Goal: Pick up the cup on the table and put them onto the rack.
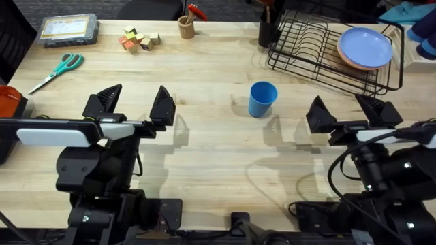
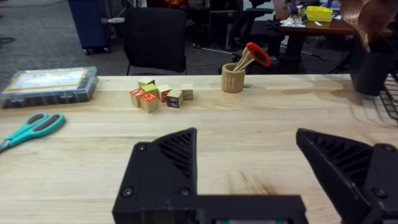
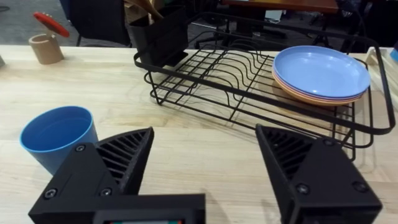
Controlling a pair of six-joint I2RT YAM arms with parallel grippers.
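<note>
Surface [image 1: 218,150]: light wooden butcher-block top carrying everything here.
Rack [image 1: 306,51]: black wire dish rack at the far right of the surface, holding stacked plates [image 1: 366,47], blue on top, at its right end; a dark utensil holder [image 1: 268,33] stands at its left corner.
Left hand [image 1: 135,104]: fingers spread wide apart, holding nothing, well above the near left of the surface.
Right hand [image 1: 346,109]: fingers wide apart, holding nothing, at the near right, just in front of the rack.
Cup [image 1: 262,99]: sky-blue tumbler standing upright and mouth-up on the surface near its middle, just left of the rack's near corner, between the two hands and apart from both.
Scissors [image 1: 58,70]: teal-handled, lying flat at the far left.
Wooden cup [image 1: 186,26]: tan, at the far edge.
Blocks [image 1: 138,40]: small cluster left of the wooden cup.
</note>
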